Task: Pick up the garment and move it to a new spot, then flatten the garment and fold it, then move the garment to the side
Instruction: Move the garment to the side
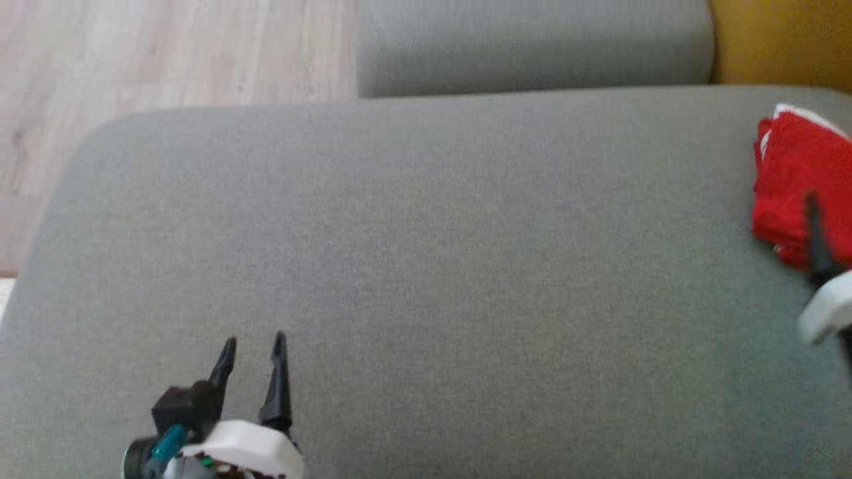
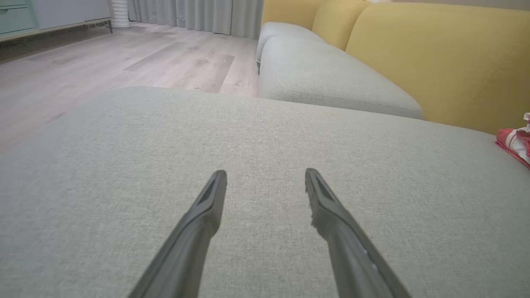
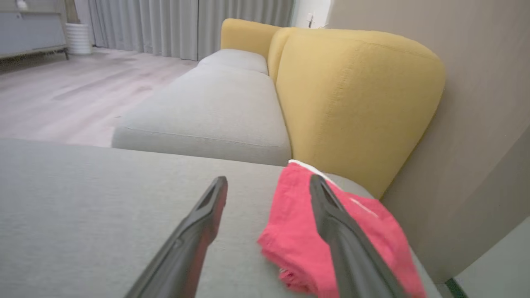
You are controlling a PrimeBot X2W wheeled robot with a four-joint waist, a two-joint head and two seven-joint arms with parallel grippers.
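The garment [image 1: 799, 179] is a red cloth with white trim, folded into a small stack at the far right of the grey cushion [image 1: 426, 233]. My right gripper [image 3: 269, 179] is open just above it. One finger [image 3: 348, 231] crosses the red garment [image 3: 290, 223] and the other hangs over bare cushion beside it. The head view has one dark right finger [image 1: 815, 233] over the stack's near edge. My left gripper [image 1: 254, 340] stands open and holds nothing at the cushion's near left, far from the garment [image 2: 515, 142]. Only grey fabric lies between the fingertips of the left gripper [image 2: 265, 173].
A second grey seat cushion [image 1: 532, 46] lies beyond the first. A yellow backrest [image 3: 352, 95] rises just behind the garment, with a beige wall [image 3: 476, 124] to its right. Pale wood floor [image 1: 166, 53] lies past the cushion's left and far edges.
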